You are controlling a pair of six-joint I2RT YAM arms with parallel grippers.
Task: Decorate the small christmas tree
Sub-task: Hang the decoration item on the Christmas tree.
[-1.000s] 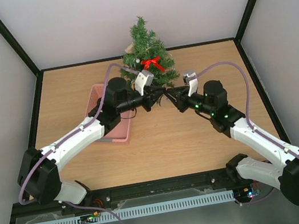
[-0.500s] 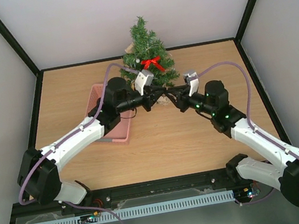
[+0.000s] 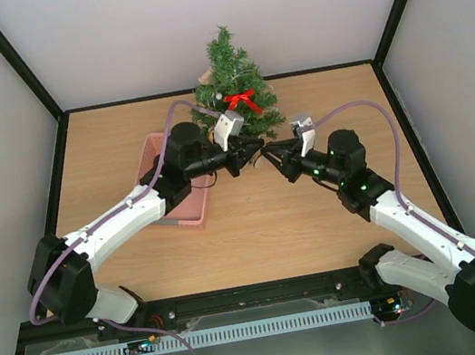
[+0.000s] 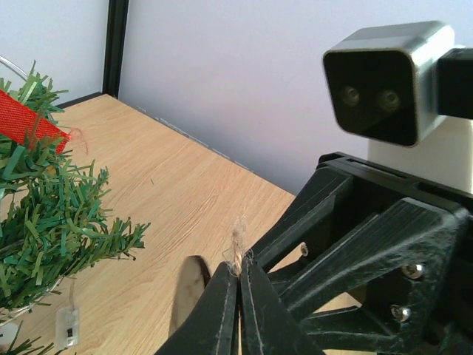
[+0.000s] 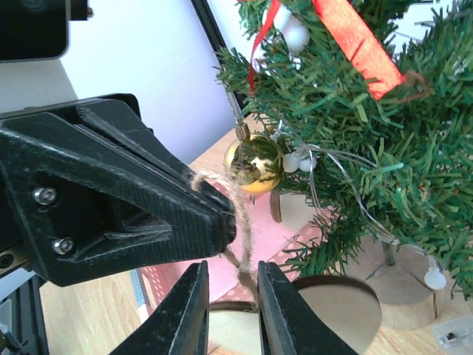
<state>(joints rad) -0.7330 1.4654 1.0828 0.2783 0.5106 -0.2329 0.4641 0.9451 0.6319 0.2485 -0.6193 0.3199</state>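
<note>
Left gripper (image 3: 258, 145) mid-frame overhead, clamped on twine loop (image 5: 238, 211). Right gripper (image 5: 230, 270) fingers slightly apart, straddling the twine loop. Small christmas tree (image 3: 234, 77) top centre, just above both grippers.

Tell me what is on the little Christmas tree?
On the small christmas tree hang a red bow, a gold ball and white beads. Its back side is hidden.

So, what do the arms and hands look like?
The left arm and the right arm have white shells between black joints, each with a looping purple cable. The left hand and the right hand are black, with wedge-shaped fingers and screws. A grey box camera sits on each wrist; green lights glow on the right arm.
</note>
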